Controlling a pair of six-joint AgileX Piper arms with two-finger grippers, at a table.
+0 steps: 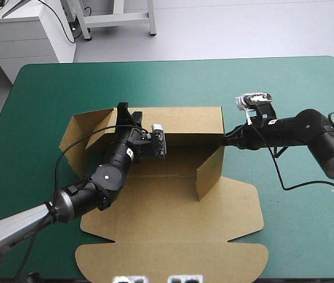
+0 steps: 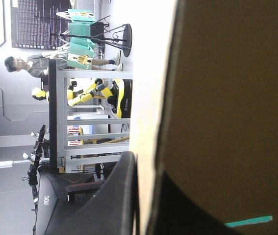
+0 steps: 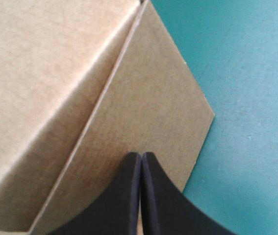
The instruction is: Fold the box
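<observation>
The brown box (image 1: 172,218) lies mid-table with its back wall (image 1: 184,121) and right wall (image 1: 211,171) raised and its lid flat toward the front edge. My left gripper (image 1: 124,115) is at the back wall's left end, beside the splayed left flap (image 1: 84,135). In the left wrist view it (image 2: 146,166) is shut on the box (image 2: 227,98), the board's edge between the black fingers (image 2: 121,196). My right gripper (image 1: 227,139) is shut with nothing in it. Its tip (image 3: 142,155) rests on a brown flap (image 3: 148,107) at the box's outer right corner.
The teal-green cover (image 1: 172,82) is bare beyond the box to the far edge, and also to the right (image 1: 296,224). The lid's rounded flaps (image 1: 172,259) reach close to the front edge. The right arm's black cable (image 1: 284,177) hangs over the cover.
</observation>
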